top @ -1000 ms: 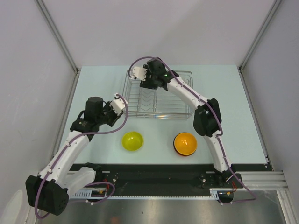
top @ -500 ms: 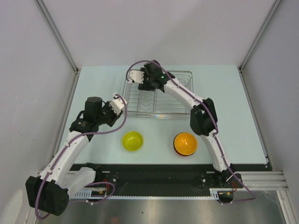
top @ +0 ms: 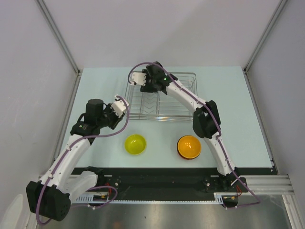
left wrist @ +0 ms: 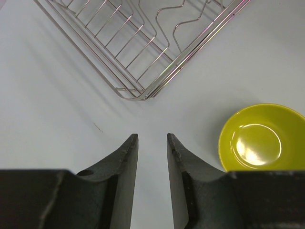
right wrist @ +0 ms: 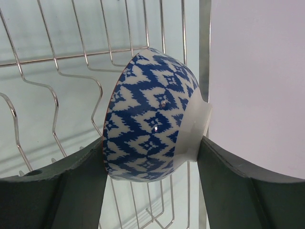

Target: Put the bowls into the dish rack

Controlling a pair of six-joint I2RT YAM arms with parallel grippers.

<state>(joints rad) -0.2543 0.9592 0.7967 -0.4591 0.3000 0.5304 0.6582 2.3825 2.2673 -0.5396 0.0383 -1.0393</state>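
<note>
A white bowl with a blue pattern (right wrist: 147, 119) is tipped on its side, and my right gripper (right wrist: 151, 155) is shut on it, one finger on the rim and the other on the foot. It hangs over the wires of the silver dish rack (right wrist: 47, 86), at the rack's (top: 164, 98) far left corner. A lime-yellow bowl (top: 135, 143) sits upright on the table in front of the rack. To its right, an orange bowl (top: 189, 145) has a darker rim showing beneath it. My left gripper (left wrist: 151, 140) is mostly shut and empty, well above the table near the rack's (left wrist: 143, 47) corner, left of the yellow bowl (left wrist: 259, 138).
The pale table (top: 238, 109) is walled in by grey panels on the left, right and back. The arms' black base rail (top: 162, 183) runs along the near edge. The right arm's elbow (top: 206, 119) stands beside the rack's front right corner.
The right wrist has shifted slightly left over the rack's far left corner with the bowl, and its elbow followed. The left arm has barely moved.
</note>
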